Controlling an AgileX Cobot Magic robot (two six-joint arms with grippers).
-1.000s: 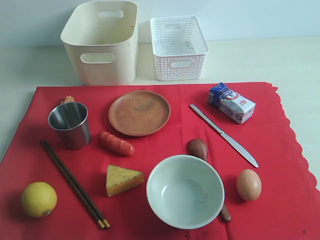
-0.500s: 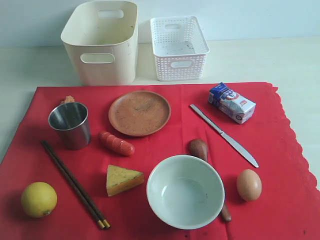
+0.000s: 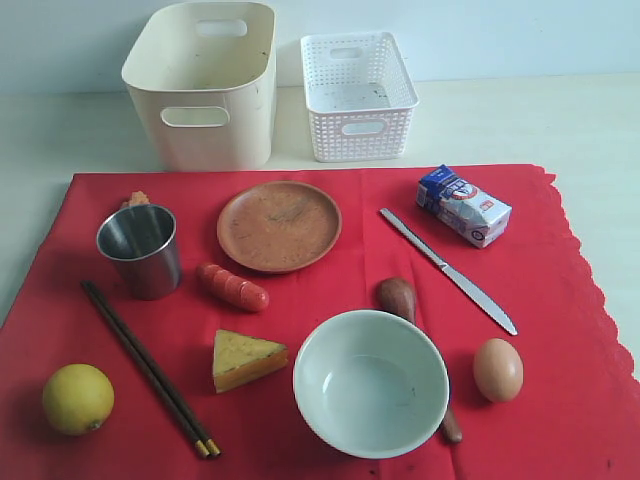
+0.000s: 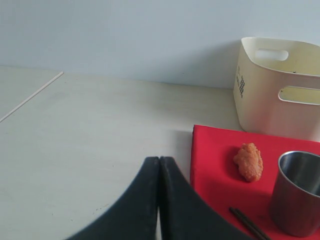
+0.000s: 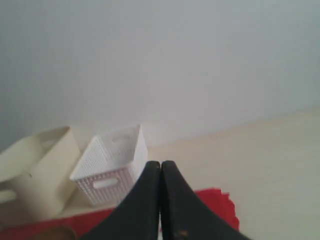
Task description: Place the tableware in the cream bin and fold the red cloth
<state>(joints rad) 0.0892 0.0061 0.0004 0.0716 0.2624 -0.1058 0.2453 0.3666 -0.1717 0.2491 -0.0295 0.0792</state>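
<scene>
On flat red cloth [image 3: 560, 300]: cup [image 3: 140, 248], plate [image 3: 279, 225], bowl [image 3: 370, 382], knife [image 3: 447, 270], spoon [image 3: 397, 296], chopsticks [image 3: 148, 367]; cream bin [image 3: 215, 140] upright behind.

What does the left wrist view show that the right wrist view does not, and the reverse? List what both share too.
Only the left wrist view: the steel cup, an orange food piece beside it, one end of the dark chopsticks, and the left tool, shut. Only the right wrist view: the white lattice basket and the right tool, shut. Both: the cream bin, the red cloth, the pale table and the wall behind.
</scene>
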